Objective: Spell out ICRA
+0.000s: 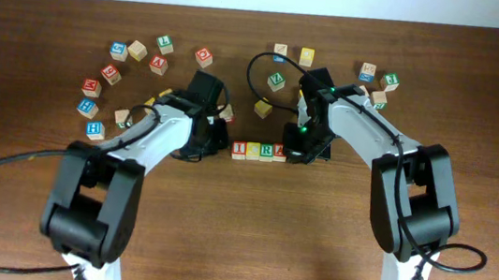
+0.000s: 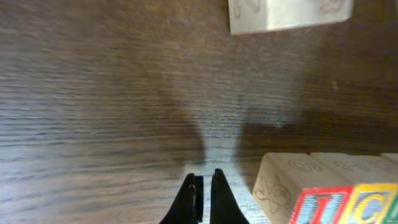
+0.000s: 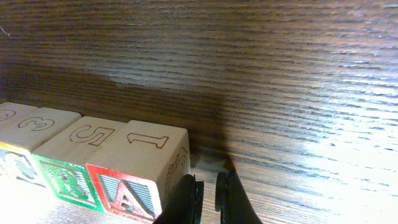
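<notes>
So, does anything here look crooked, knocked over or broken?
Nothing stands out. The ICRA blocks sit in one straight, tight row, letters readable. The spare blocks are just scattered loosely on the table beyond it.

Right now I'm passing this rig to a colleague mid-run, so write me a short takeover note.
Left hand: shut, empty, low beside the I cube.
Right hand: shut, empty, close beside the A cube; contact unclear.
Cubes: I, C, R, A stand side by side in one row, reading ICRA.
Done: the word looks spelled.
Left: probably bring the left hand in against the I end of the row, then back both hands off.
</notes>
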You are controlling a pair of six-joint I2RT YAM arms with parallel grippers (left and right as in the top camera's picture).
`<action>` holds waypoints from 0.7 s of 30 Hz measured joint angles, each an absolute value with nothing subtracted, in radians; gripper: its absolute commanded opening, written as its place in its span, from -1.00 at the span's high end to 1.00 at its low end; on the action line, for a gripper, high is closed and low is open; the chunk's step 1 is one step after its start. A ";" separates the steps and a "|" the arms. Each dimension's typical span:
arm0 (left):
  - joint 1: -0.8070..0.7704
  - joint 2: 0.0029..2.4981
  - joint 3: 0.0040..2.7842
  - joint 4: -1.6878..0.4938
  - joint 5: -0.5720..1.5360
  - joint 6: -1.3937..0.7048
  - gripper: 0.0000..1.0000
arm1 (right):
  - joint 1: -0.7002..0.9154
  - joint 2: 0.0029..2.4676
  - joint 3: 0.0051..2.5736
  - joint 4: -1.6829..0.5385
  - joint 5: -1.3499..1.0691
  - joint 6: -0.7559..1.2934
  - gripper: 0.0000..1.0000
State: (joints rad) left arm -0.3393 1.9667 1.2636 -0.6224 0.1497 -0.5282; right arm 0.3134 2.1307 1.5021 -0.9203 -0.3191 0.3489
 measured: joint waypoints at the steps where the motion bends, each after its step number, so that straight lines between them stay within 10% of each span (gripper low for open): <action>1: -0.339 1.974 1.264 -0.617 0.159 -0.527 1.00 | 0.313 2.131 1.502 -0.920 -0.319 0.349 0.91; 21: -0.339 1.975 1.264 -0.555 0.255 -0.523 1.00 | 0.313 2.131 1.502 -0.921 -0.319 0.349 0.92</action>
